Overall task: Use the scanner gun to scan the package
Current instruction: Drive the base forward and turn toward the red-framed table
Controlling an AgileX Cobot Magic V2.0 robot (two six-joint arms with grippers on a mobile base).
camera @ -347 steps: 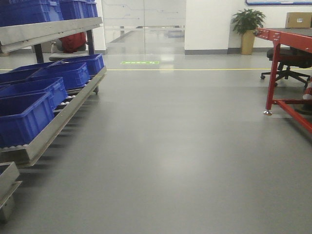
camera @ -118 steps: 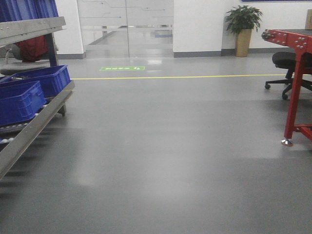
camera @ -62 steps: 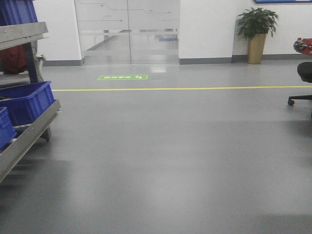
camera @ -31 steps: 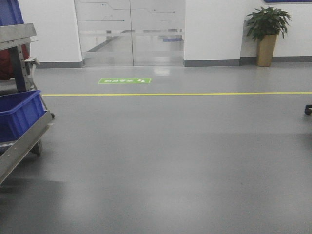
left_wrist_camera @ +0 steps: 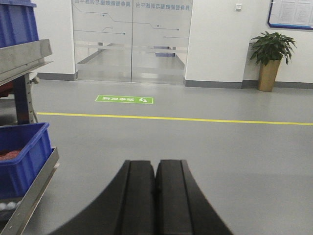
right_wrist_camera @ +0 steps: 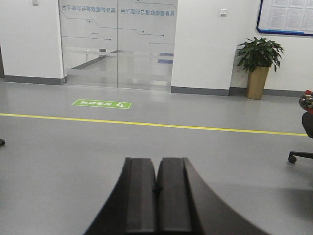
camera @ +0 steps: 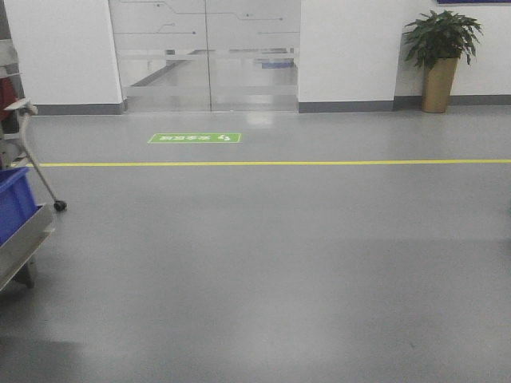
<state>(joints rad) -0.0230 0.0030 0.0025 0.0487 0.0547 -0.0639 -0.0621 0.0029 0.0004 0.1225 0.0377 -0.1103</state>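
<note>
Nothing is done yet: neither package nor scanner is in view, only floor [camera: 271,263]; left pincer [left_wrist_camera: 155,169] and right pincer [right_wrist_camera: 157,166] are both clenched on nothing

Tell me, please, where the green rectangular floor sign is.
Front view, left of centre: the green floor sign lies between the yellow line and the glass doors.

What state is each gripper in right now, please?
Left gripper: closed, holding nothing.
Right gripper: closed, holding nothing.
</note>
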